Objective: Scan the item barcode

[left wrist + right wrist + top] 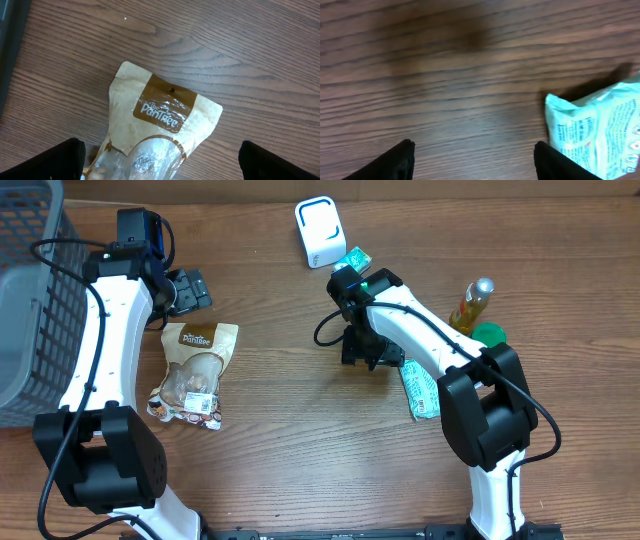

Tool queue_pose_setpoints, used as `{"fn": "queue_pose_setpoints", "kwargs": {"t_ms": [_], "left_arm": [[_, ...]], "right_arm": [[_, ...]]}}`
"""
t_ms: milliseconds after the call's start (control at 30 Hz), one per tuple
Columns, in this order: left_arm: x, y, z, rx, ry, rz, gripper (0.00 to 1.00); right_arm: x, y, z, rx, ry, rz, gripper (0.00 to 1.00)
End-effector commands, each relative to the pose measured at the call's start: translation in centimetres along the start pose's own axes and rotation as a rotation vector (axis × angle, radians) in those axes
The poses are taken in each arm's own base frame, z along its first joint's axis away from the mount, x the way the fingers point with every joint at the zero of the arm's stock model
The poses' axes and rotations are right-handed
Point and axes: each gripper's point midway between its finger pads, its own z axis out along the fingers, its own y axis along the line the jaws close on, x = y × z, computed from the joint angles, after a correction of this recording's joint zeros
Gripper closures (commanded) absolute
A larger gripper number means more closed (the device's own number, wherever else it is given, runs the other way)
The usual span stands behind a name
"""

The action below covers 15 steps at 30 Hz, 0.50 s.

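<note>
Left gripper (162,157) spread over the PanTree pouch (160,115); right gripper (475,160) spread beside the teal packet (595,130). Looks like pick-up stage: you must pinch one first.

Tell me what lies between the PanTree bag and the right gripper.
Nothing but bare wooden table between PanTree bag and right gripper, in the overhead view.

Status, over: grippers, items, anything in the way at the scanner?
Left gripper open over brown bag, nothing held. Right gripper open, empty; teal packet on table beside it. No item at scanner; green box sits beside it.
</note>
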Motion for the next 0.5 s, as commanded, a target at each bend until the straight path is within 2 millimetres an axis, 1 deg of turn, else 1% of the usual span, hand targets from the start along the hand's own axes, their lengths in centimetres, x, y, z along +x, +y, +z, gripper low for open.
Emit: {"fn": "queue_pose_setpoints", "kwargs": {"t_ms": [0, 67, 167, 200, 233, 267, 367, 400, 467], "left_arm": [[-0.4, -0.1, -0.6, -0.004, -0.021, 0.005, 0.0], [-0.4, -0.1, -0.6, -0.004, -0.021, 0.004, 0.0], [-0.4, -0.1, -0.6, -0.004, -0.021, 0.005, 0.0], [-0.4, -0.1, -0.6, -0.004, -0.021, 0.005, 0.0], [-0.4, -0.1, -0.6, -0.004, -0.021, 0.004, 0.01], [-0.4, -0.1, -0.6, -0.004, -0.021, 0.005, 0.0], [-0.4, -0.1, -0.6, -0.004, -0.021, 0.004, 0.01], [-0.4, -0.1, -0.6, -0.004, -0.021, 0.004, 0.0], [-0.4, -0.1, -0.6, -0.004, -0.021, 0.005, 0.0]], "right_arm": [[-0.5, 0.9, 0.1, -0.044, -0.013, 0.004, 0.3], [-1.3, 1.5, 0.1, -0.072, -0.045, 0.011, 0.32], [-1.7, 2.3, 0.0, -0.115, -0.054, 0.013, 0.33], [-1.7, 2.6, 0.0, -0.127, -0.054, 0.014, 0.23], [-1.9, 2.7, -0.1, -0.134, -0.059, 0.014, 0.06], [-2.1, 2.9, -0.1, -0.143, -0.07, 0.015, 0.0], [-3.5, 3.5, -0.3, -0.179, -0.116, 0.027, 0.0], [-4.3, 3.7, -0.5, -0.202, -0.138, 0.04, 0.0], [-5.0, 3.9, -0.6, -0.238, -0.143, 0.053, 0.0]]}}
